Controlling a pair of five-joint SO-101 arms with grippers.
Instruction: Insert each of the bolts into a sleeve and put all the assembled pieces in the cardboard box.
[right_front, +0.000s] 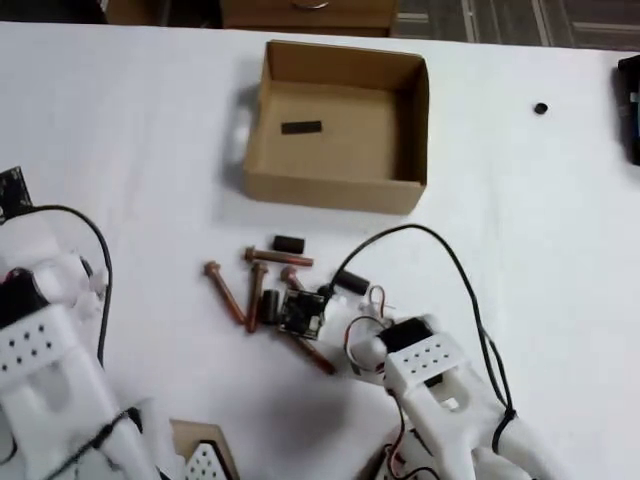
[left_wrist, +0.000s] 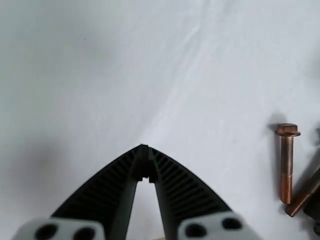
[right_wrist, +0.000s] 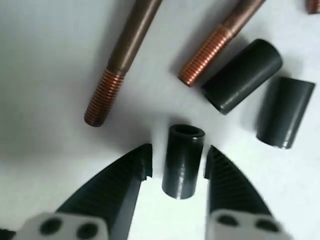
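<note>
Several copper bolts (right_front: 225, 292) and black sleeves (right_front: 288, 243) lie scattered in front of the cardboard box (right_front: 345, 190), and a dark strip lies inside the box. My right gripper (right_wrist: 178, 161) is open low over the pile. A black sleeve (right_wrist: 182, 160) lies between its fingers (right_wrist: 135, 172), apart from both. Two more sleeves (right_wrist: 241, 76) and two bolt ends (right_wrist: 105, 100) lie just beyond. My left gripper (left_wrist: 145, 170) is shut and empty over bare cloth, with a bolt (left_wrist: 287, 162) off to one side.
A small black piece (right_front: 541, 108) lies far right on the white table (right_front: 130, 150). A dark object (right_front: 630, 95) sits at the right edge. The right arm's cable (right_front: 455, 265) loops beside the pile. A cardboard piece (right_front: 205, 450) lies at the front edge.
</note>
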